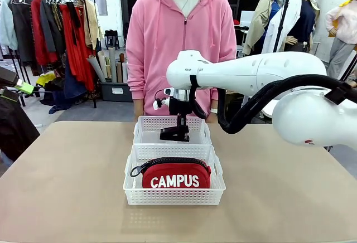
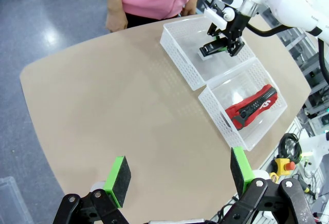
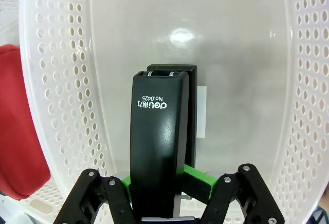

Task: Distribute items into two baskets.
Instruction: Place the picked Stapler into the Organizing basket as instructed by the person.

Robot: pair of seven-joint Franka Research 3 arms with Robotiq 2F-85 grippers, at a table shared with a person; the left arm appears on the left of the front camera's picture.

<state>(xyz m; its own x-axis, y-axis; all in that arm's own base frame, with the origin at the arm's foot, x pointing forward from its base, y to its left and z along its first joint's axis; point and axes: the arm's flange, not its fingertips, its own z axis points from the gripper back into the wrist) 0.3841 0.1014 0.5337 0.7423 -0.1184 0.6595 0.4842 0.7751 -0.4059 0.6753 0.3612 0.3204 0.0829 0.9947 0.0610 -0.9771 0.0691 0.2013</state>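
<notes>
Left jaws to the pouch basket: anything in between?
Nothing: the left wrist view shows bare table between the open left gripper and the pouch basket.

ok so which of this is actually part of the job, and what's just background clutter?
Job:
- black stapler, clamped in the right hand over the far basket
- red pouch, lying in the near basket

Just about:
- left hand, open, holding nothing
- person in a pink hoodie
- clothes rack
</notes>
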